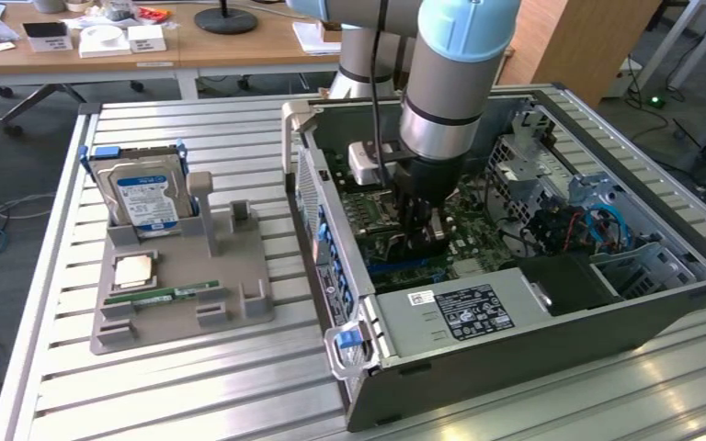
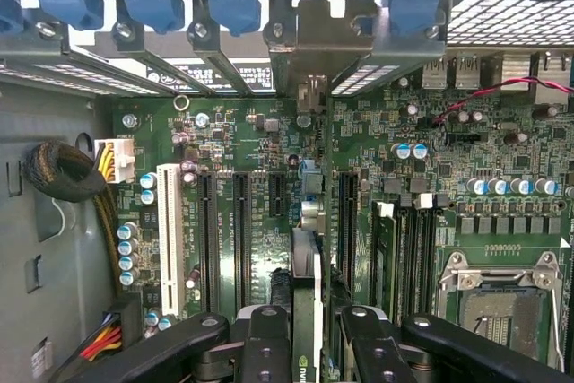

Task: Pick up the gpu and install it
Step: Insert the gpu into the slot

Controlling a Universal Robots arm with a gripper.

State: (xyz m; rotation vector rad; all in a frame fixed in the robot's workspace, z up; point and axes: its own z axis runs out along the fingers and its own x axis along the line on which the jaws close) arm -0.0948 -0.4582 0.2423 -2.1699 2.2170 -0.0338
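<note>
Gripper [image 2: 309, 347] clenched on the gpu [image 2: 305, 284], held edge-on just above the motherboard [image 2: 269, 132] inside the case [image 1: 550, 358]; you had its long axis running parallel to the slots [image 2: 240, 230]

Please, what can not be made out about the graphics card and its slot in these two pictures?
1. Connector edge of the graphics card and the slot under it: wrist view, the card is edge-on and covers them.
2. Motherboard below the gripper: exterior view, the arm stands in front.
3. Print on the power supply label: exterior view, too small.
</note>
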